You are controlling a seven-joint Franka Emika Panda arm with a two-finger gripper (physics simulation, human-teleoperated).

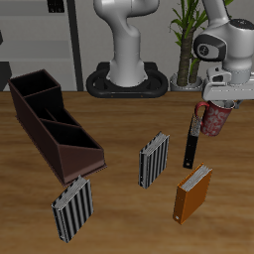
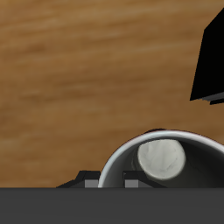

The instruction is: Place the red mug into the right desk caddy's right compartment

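The red mug [image 1: 214, 118] with whitish speckles hangs in the air above the table, and my gripper [image 1: 215, 103] is shut on its upper part. The wrist view looks down into the mug [image 2: 163, 161], showing its pale rim and inside right under the gripper body. The right desk caddy [image 1: 38, 127], long and dark brown, lies far across the table from the mug. Its right compartment [image 1: 77, 147] is the roomy end cell nearer the table's front edge, and nothing shows inside it.
A black upright slab [image 1: 190, 147] stands just below and beside the mug; it appears in the wrist view as a black block [image 2: 210, 58]. An orange book [image 1: 193, 192] stands nearer the front. One striped book stands between mug and caddy, another in front of the caddy.
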